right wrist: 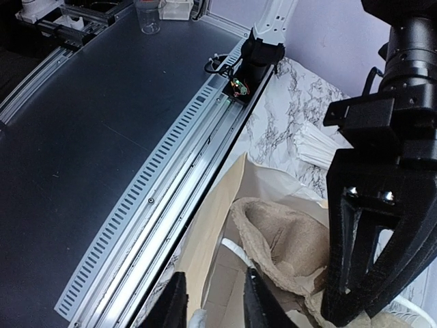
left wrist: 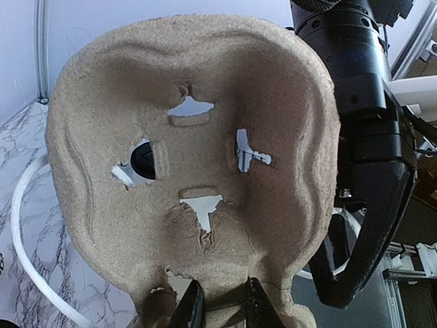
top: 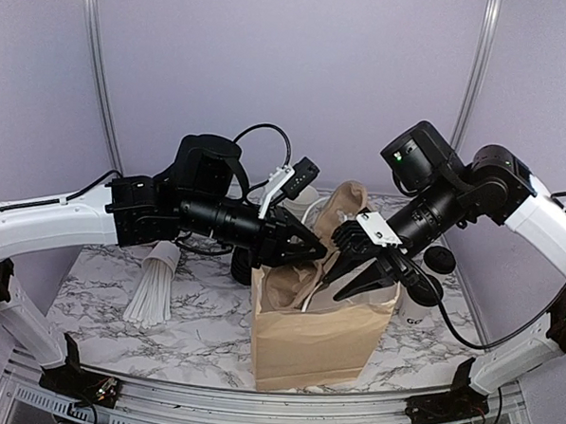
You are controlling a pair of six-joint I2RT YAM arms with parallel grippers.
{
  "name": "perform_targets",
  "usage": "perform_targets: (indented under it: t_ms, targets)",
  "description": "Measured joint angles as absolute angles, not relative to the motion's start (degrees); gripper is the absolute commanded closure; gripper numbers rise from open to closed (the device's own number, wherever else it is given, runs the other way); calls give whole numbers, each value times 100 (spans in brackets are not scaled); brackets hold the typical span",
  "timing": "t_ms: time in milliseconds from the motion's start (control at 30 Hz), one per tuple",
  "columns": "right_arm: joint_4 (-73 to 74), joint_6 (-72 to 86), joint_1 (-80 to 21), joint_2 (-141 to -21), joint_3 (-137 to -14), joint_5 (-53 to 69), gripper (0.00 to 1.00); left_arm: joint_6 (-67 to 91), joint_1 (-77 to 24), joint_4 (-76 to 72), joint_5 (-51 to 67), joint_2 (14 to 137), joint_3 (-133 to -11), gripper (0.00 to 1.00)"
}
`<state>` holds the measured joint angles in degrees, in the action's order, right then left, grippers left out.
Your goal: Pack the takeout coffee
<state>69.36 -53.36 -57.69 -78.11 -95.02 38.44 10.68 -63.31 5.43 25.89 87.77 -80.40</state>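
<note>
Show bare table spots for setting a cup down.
Free: marble between the straws and brown bag; the front edge right of the bag, in front of the coffee cup. Crowded: bag mouth, with left fingers, right fingers and pulp tray.

Before me the bag (top: 314,337) stands on the worktop (top: 98,307), pulp tray (top: 345,206) partly inside it. Straws (top: 150,300) lie left of it, a coffee cup (top: 414,311) right.
</note>
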Motion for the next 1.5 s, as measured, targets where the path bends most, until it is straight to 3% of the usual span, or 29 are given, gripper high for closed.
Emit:
perform_targets:
  t_ms: [133,300,500,700,1033,1500]
  targets:
    - [7061,-5271,-5719,-7832,-9666,3870,44,843,-6361,1096,2453,8777,-8221,85]
    - [7118,-5319,-5057,-7754,-10156,4340,35,646,-6436,1669,2263,8820,-8278,85]
    - [7026,-5433,-3531,-7481,-10269,5083,35,338,-6646,2283,1981,9096,-8488,85]
    - [6879,-5463,-2849,-7437,-9561,5533,35,209,-6681,2596,1831,9203,-8726,85]
    - [6556,-5325,-2477,-7317,-8473,5498,35,84,-6744,3015,1636,9529,-8895,84]
    - [6110,-5022,-2414,-7059,-8068,5356,35,-191,-6895,3726,1321,9950,-9454,84]
